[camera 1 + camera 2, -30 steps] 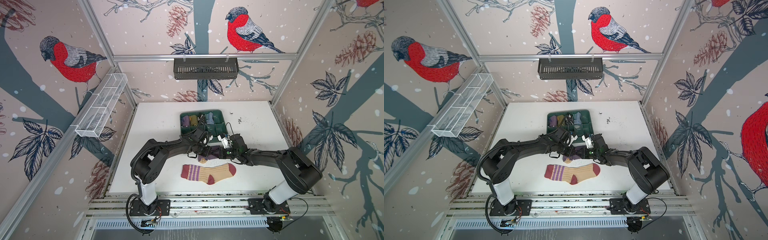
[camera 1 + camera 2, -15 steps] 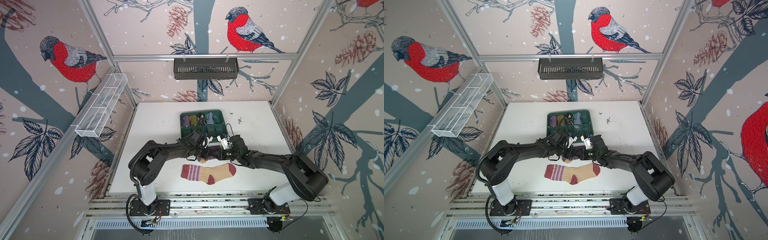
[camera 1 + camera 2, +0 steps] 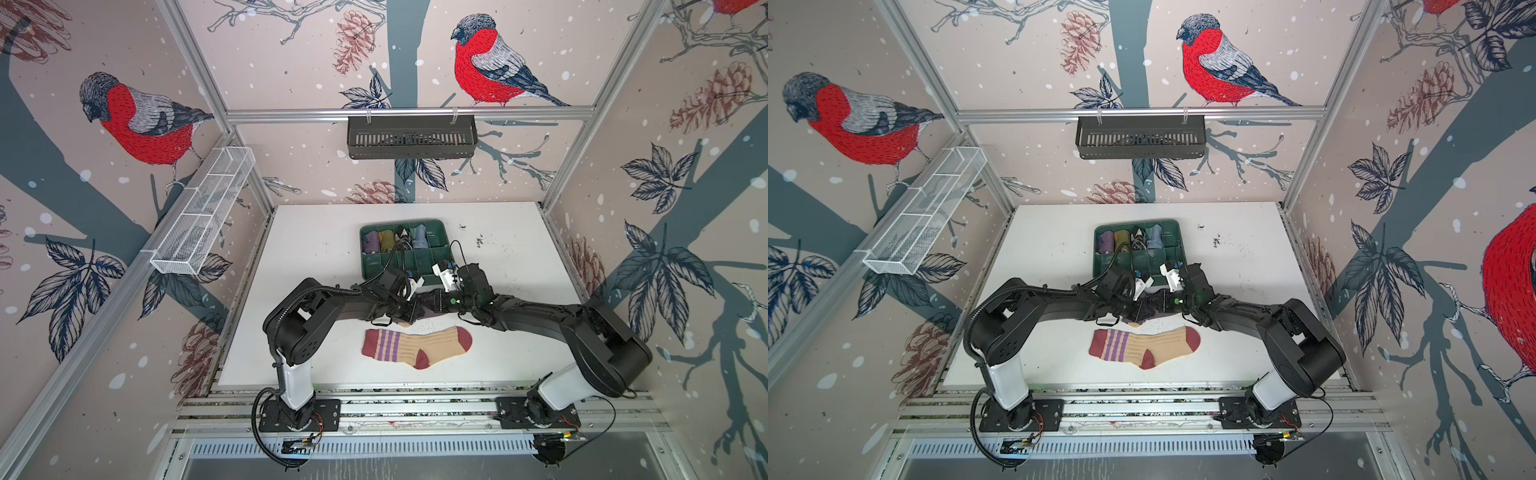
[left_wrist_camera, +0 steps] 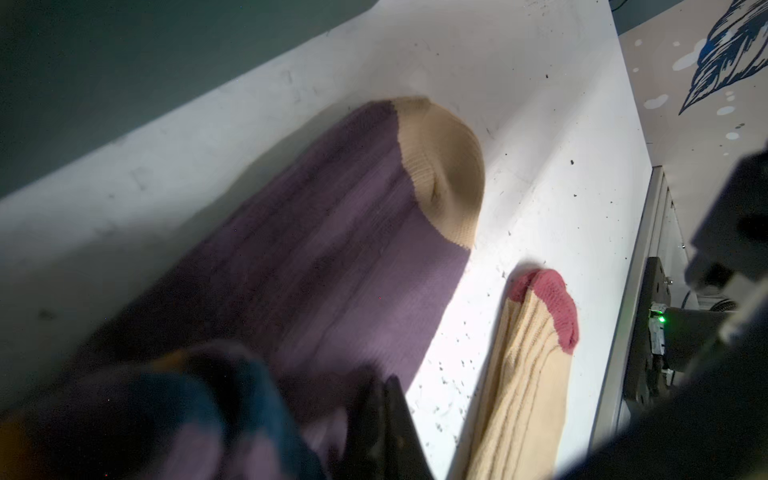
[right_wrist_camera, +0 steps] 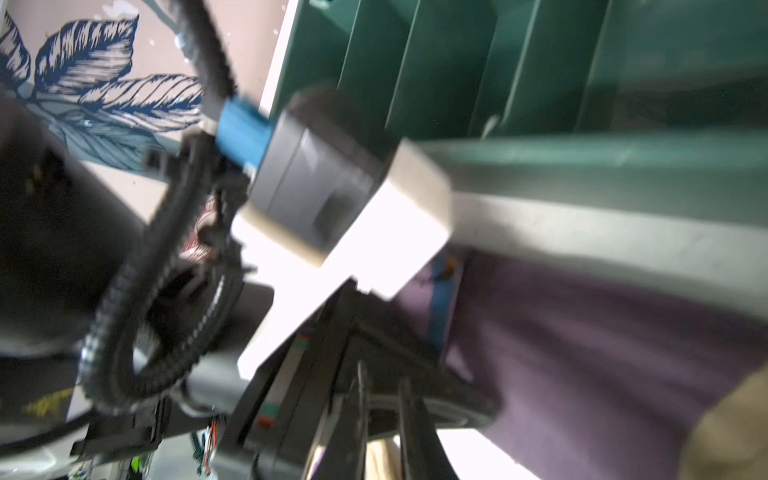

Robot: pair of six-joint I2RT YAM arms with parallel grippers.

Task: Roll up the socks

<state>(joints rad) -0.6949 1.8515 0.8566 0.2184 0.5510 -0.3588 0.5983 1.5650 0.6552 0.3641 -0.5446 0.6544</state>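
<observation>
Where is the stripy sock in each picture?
Top views: the stripy tan sock lies flat near the front, in the middle, in both.
Left wrist: its red toe end shows beside the purple sock.
Right wrist: not clearly in it.
Landmark: the purple sock, right next to it.

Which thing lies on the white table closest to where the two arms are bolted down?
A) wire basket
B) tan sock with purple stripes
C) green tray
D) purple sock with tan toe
B: the tan striped sock lies flat nearest the front edge of the table; the purple sock and green tray are farther back.
</observation>
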